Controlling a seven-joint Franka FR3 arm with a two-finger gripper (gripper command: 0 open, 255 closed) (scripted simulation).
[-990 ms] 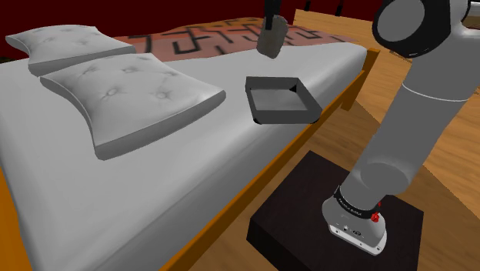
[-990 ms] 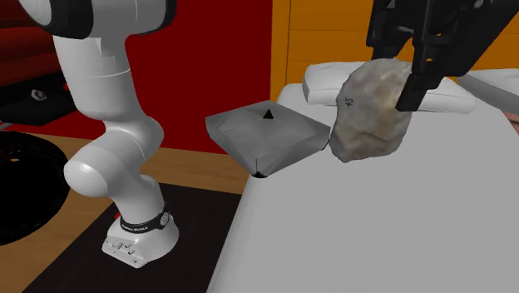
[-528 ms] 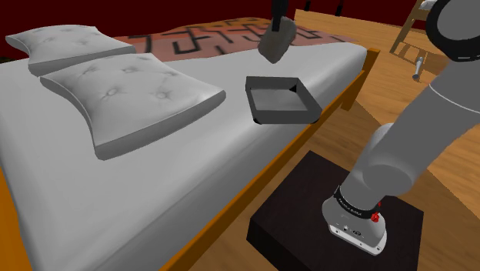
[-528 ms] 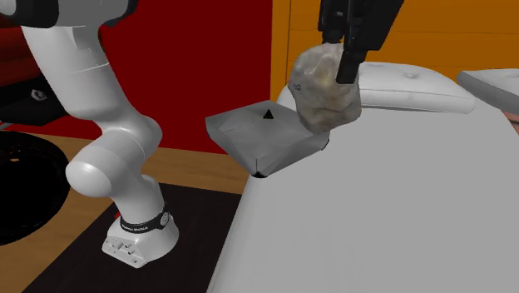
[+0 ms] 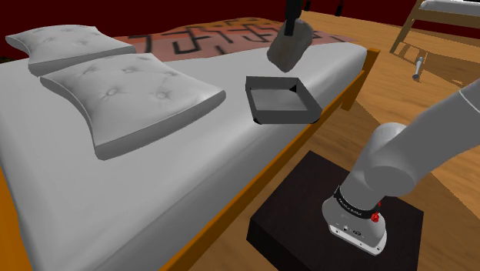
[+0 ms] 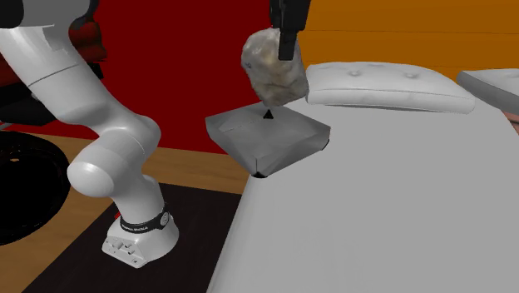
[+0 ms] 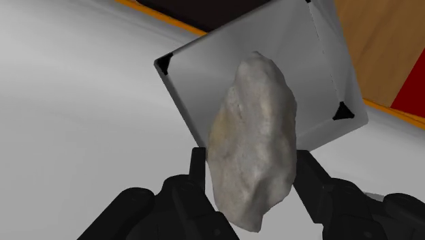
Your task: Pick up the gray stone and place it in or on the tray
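Note:
A rough gray stone [image 5: 287,49] [image 6: 272,66] [image 7: 253,140] hangs in the air, clasped between the black fingers of my gripper [image 7: 250,183] [image 5: 291,31] [image 6: 284,46]. Directly beneath it sits a square gray tray [image 5: 281,100] [image 6: 264,136] [image 7: 197,75] with raised walls, resting on the bed near its wooden edge. The stone is well above the tray and touches nothing else. Through the wrist view the tray's flat bottom spreads out behind the stone.
The tray lies on a gray bed [image 5: 154,177] with two gray pillows [image 5: 131,96] toward the shoulder view's left. A patterned red blanket [image 5: 192,35] lies on the far side of the bed. My dark stand [image 5: 338,223] sits on the wood floor beside the orange bed frame [image 5: 254,192].
The gripper has carried the stone sideways across the bed until it hangs over the tray; the arm's upper links swung out of the shoulder view's top right.

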